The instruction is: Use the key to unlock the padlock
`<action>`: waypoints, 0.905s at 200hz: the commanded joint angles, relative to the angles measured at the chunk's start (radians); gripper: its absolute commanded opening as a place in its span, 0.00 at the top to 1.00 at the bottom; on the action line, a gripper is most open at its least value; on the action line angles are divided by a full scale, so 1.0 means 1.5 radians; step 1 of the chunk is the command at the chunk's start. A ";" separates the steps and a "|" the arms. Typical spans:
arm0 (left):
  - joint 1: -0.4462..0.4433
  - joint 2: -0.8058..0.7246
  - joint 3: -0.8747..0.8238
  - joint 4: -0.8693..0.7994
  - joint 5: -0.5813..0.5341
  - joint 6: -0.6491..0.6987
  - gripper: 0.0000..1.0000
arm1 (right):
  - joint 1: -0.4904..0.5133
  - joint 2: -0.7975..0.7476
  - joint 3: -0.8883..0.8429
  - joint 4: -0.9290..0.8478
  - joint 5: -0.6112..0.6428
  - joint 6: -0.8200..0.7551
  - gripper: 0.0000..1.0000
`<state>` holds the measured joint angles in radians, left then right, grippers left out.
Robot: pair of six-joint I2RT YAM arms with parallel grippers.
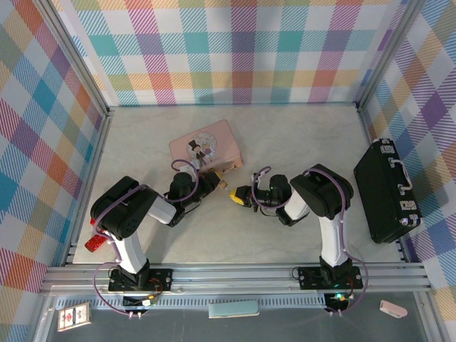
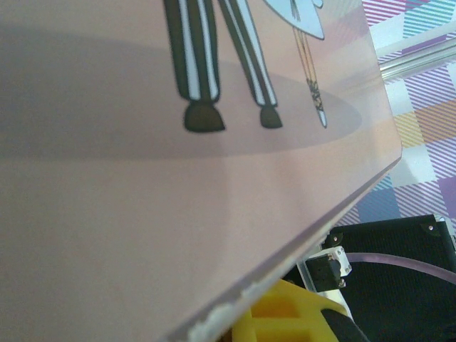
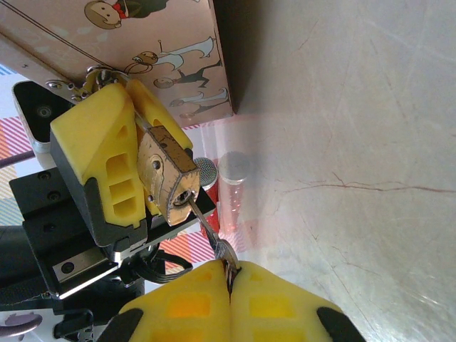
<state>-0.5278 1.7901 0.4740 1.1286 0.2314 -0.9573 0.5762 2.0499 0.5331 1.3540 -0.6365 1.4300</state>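
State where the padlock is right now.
The padlock sits left of centre in the right wrist view, clamped by the left gripper just below the pink tin; the right gripper holds the key in its keyhole.

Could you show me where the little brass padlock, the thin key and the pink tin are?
small brass-coloured padlock [image 3: 167,174]: right wrist view, on its brass body.
thin silvery metal key [image 3: 205,226]: right wrist view, on its shaft.
pink rectangular tin [image 1: 221,142]: top external view, on its lid.
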 commanded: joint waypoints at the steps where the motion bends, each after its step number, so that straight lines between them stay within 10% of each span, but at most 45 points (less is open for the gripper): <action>1: -0.007 0.001 -0.013 -0.014 0.088 -0.090 0.98 | -0.002 0.005 0.005 0.035 -0.001 0.005 1.00; 181: -0.007 -0.004 -0.017 -0.010 0.088 -0.094 0.98 | -0.007 -0.005 -0.002 0.035 0.004 0.002 1.00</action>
<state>-0.5274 1.7885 0.4721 1.1290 0.2348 -0.9577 0.5724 2.0499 0.5331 1.3544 -0.6365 1.4330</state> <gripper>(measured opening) 0.085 0.050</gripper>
